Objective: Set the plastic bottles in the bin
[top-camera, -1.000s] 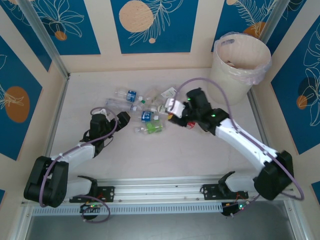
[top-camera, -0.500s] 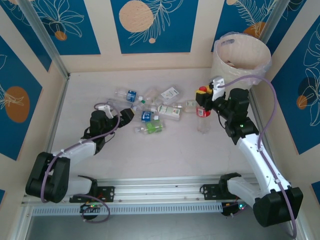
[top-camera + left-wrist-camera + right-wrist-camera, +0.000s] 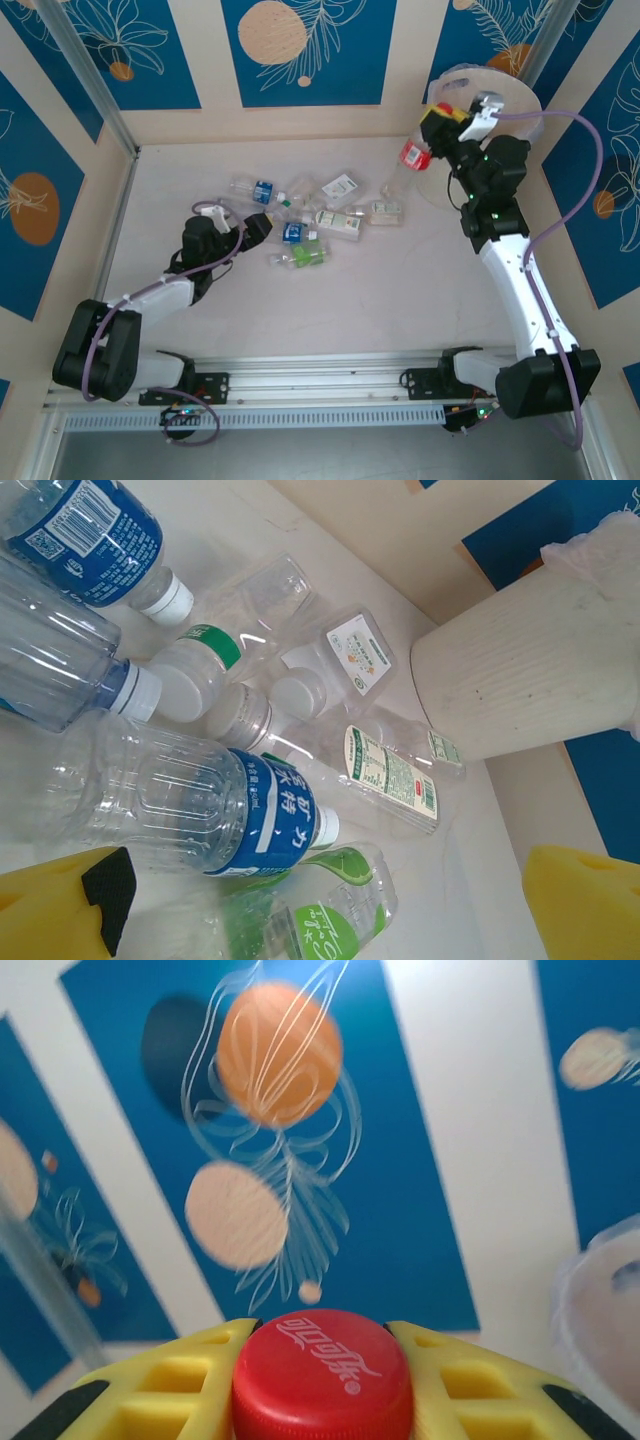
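Note:
Several clear plastic bottles [image 3: 300, 215] lie in a loose pile mid-table. My right gripper [image 3: 447, 125] is shut on the red cap [image 3: 322, 1370] of a red-labelled bottle [image 3: 412, 158], which hangs tilted at the near-left rim of the bin [image 3: 455, 72]. Yellow fingers [image 3: 160, 1385] press the cap from both sides. My left gripper [image 3: 238, 217] stands open at the pile's left edge, low over the table. Between its fingers [image 3: 50, 915] lie a blue-labelled bottle [image 3: 200, 810] and a green-labelled bottle [image 3: 325, 915], neither gripped. The bin [image 3: 520, 670] stands beyond the pile.
The bin's thin bag [image 3: 600, 1310] shows at the right of the right wrist view. Walls with blue panels [image 3: 300, 45] close the table at the back and sides. A metal rail [image 3: 320, 380] runs along the near edge between the arm bases.
The right arm has carried the red-capped bottle from the pile up and to the right, to the bin's rim. The left gripper has edged slightly closer to the pile, still open.

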You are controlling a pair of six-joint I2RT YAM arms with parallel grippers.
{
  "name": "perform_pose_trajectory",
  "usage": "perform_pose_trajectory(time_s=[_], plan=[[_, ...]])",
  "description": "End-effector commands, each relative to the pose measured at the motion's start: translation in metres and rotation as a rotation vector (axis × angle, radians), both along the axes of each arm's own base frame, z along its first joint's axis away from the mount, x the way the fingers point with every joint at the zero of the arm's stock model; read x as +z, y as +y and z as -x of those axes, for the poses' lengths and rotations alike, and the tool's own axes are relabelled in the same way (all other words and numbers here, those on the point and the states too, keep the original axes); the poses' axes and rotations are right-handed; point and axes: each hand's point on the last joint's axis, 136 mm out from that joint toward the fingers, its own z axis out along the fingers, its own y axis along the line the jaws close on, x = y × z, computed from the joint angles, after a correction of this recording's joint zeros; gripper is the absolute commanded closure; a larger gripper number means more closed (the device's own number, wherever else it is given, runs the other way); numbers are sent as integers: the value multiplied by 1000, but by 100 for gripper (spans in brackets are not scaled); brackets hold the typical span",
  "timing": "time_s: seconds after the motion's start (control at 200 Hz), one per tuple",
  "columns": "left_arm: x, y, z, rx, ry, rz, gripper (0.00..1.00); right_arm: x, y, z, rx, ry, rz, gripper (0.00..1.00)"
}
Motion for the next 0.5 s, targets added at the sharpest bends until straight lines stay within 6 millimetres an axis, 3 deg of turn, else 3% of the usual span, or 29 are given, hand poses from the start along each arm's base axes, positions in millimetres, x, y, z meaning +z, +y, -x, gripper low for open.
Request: perform_pose_trajectory(time_s=[0.0,0.165,0.3,0.37,0.495], plan=[[5,-5,1,-22,-12,1,0,65,-50,2,-221,-190,-170,100],[4,-3,0,-12,-13,-10,0,100,-112,1,-460,-369,-344,100],[5,-2,1,-10,-13,-16,0,126,-143,1,-651,-496,-293,100],[3,-1,2,-6,-10,-24,0,129,-155,-4,-710,-518,-269,100],[1,2,3,9,-10,-35,0,113,-163,-32,-761,-435,-203,100]])
